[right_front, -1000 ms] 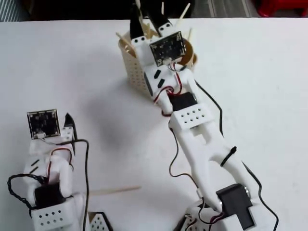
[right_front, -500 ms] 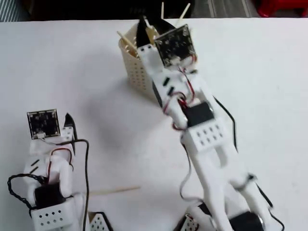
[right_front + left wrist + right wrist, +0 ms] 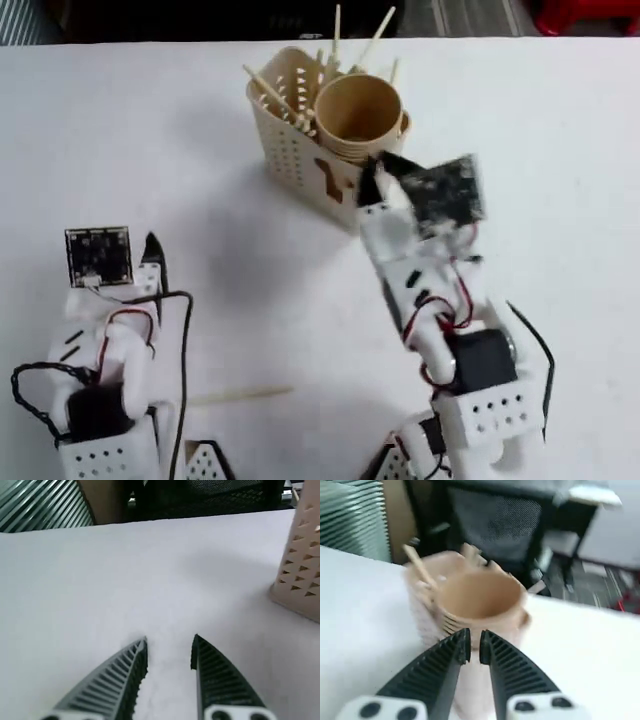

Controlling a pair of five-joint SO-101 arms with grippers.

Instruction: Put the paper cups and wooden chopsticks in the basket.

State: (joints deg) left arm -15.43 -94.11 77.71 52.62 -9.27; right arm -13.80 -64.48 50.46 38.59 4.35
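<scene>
While the nested cups (image 3: 358, 110) stand upright in one end of the basket (image 3: 285, 150), mouth open to the high view, several chopsticks (image 3: 275, 92) lean at angles in the basket beside and behind them, with their ends poking above its rim. The right wrist view shows the same stack of cups (image 3: 480, 597) rising out of the basket (image 3: 427, 615), with a chopstick (image 3: 417, 562) slanting up at its far side. A loose chopstick (image 3: 240, 395) lies flat on the table (image 3: 550, 150), well apart from the basket and just beside the left arm's base. The right gripper (image 3: 370, 178) sits near the basket's front corner on the cup side. Whether it touches the wall cannot be told. Its jaws are pressed almost together with only a thin slit between the tips (image 3: 474, 645), and they pinch nothing. The left gripper (image 3: 150, 255) hangs low over bare table, well apart from the basket. Its jaws are spread with a clear gap (image 3: 169, 647) and hold nothing, and a perforated wall of the basket (image 3: 300, 565) shows beyond them.
</scene>
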